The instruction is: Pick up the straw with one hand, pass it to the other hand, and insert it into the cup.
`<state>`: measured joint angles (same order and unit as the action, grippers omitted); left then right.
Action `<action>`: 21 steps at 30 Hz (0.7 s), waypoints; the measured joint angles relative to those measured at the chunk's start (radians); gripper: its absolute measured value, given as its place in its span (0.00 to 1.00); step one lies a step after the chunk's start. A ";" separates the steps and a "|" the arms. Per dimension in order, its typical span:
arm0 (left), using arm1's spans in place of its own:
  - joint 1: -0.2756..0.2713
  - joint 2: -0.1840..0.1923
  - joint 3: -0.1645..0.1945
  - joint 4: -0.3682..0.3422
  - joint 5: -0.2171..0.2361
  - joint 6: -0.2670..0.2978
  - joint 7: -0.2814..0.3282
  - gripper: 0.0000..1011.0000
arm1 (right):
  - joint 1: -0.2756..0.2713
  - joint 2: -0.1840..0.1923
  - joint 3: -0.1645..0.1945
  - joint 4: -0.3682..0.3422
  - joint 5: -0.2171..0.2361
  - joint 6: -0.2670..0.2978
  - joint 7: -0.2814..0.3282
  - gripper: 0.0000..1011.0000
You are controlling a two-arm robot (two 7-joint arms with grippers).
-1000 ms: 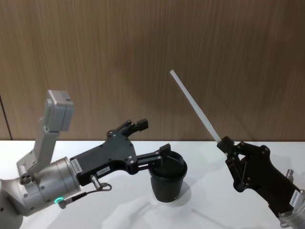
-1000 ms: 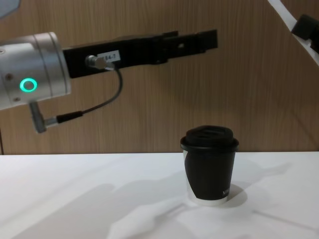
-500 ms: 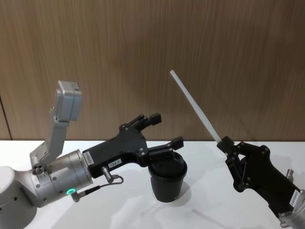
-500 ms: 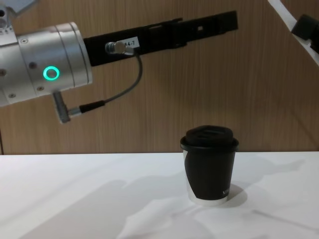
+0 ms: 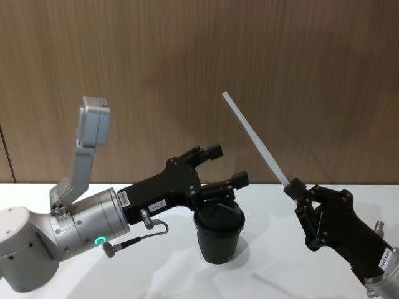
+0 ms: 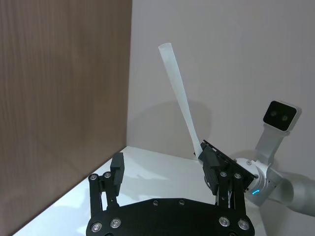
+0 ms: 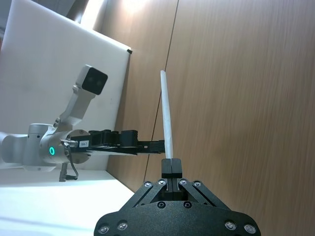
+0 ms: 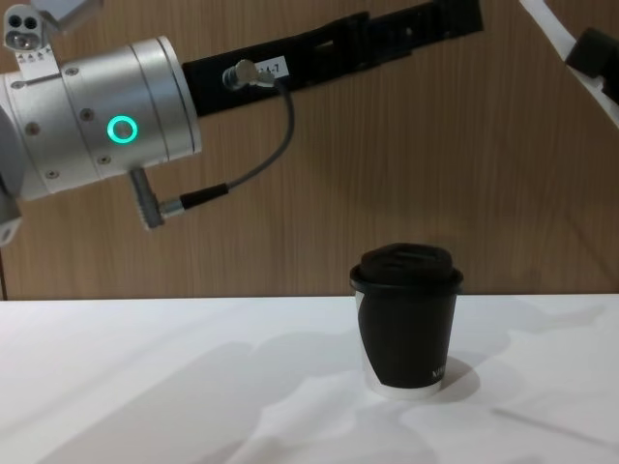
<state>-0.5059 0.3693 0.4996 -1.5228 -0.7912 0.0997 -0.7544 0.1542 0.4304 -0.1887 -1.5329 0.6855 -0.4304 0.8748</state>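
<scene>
The white straw (image 5: 255, 138) points up and to the left, and my right gripper (image 5: 293, 185) is shut on its lower end at the right of the table. The right wrist view shows the straw (image 7: 167, 115) rising out of the shut right gripper (image 7: 172, 167). My left gripper (image 5: 229, 164), with its silver green-lit wrist, stands open above the black lidded cup (image 5: 218, 240), its fingertips a short way left of the straw's lower part. From the left wrist, the straw (image 6: 181, 96) stands ahead of the open left gripper (image 6: 165, 169). The cup (image 8: 406, 324) stands upright on the white table.
A wood-panelled wall rises right behind the white table (image 5: 156, 268). The left arm's grey cable (image 8: 247, 169) hangs under its wrist. To the left of and before the cup lies bare tabletop (image 8: 174, 387).
My left arm has risen and reached further right, its open fingers now above the cup and nearer the straw. The right gripper and the straw have stayed still.
</scene>
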 joint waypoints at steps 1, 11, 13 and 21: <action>-0.003 -0.001 0.001 0.004 -0.003 0.001 -0.003 0.99 | 0.000 0.000 0.000 0.000 0.000 0.000 0.000 0.00; -0.032 -0.019 0.013 0.048 -0.041 0.014 -0.037 0.99 | 0.000 0.000 0.000 0.000 0.000 0.000 0.000 0.00; -0.039 -0.023 0.015 0.056 -0.048 0.015 -0.044 0.99 | 0.000 0.000 0.000 0.000 0.000 0.000 0.000 0.00; -0.058 -0.034 0.025 0.078 -0.067 0.017 -0.061 0.99 | 0.000 0.000 0.000 0.000 0.000 0.000 0.000 0.00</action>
<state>-0.5640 0.3348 0.5242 -1.4447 -0.8584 0.1166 -0.8158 0.1541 0.4305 -0.1888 -1.5329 0.6855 -0.4304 0.8748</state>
